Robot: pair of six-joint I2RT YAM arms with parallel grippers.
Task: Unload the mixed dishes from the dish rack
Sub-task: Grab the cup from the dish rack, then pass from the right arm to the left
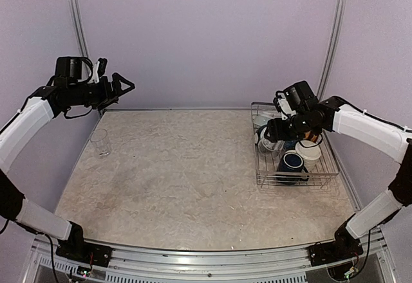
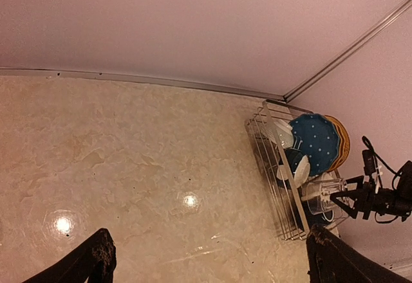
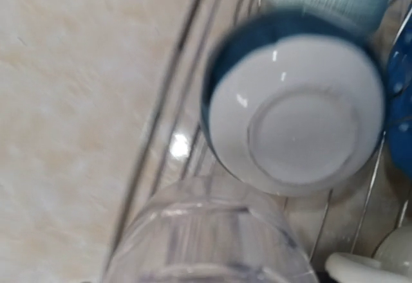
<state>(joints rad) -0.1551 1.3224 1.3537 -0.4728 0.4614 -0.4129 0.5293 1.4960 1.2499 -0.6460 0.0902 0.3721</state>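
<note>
The silver wire dish rack (image 1: 265, 179) stands at the table's right side and also shows in the left wrist view (image 2: 284, 186). It holds a blue dotted plate (image 2: 315, 140), an orange-yellow plate (image 2: 342, 139), a teal bowl with a pale underside (image 3: 296, 116), a dark blue mug (image 1: 292, 163) and a cream mug (image 1: 309, 151). My right gripper (image 1: 266, 135) is shut on a clear glass tumbler (image 3: 206, 238), held on its side just over the rack's left part. A second clear tumbler (image 1: 100, 141) stands on the table at the left. My left gripper (image 1: 122, 85) is open and empty, raised over the table's left side.
The pale stone-patterned table (image 1: 187, 167) lies between the standing tumbler and the rack. Purple walls close in the back and both sides. The rack sits close to the right wall.
</note>
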